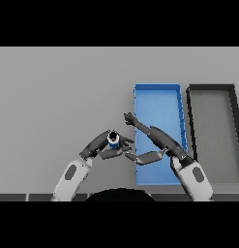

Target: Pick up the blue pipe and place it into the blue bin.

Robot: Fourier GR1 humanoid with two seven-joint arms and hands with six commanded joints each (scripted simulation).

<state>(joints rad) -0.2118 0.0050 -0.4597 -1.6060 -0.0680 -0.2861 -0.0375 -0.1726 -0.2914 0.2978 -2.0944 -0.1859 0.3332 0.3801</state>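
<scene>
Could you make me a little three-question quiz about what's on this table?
1. True or false: the short blue pipe already lies inside the blue rectangular bin.
2. Which robot hand holds the pipe: A left, B right?
3. What stands right of the blue bin?

Key: 1 false, it is beside the bin, above the grey table. 2 A; the right robot hand reaches open over the blue bin. 3 a dark grey rectangular bin.

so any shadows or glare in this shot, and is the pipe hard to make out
Head view: flat, even light, no glare on the grey table. Head view: only faint shading inside the blue bin and the dark bin. Head view: the blue pipe is small and partly hidden by the left hand curled round it; the right hand lies open across the blue bin's edge.
</scene>
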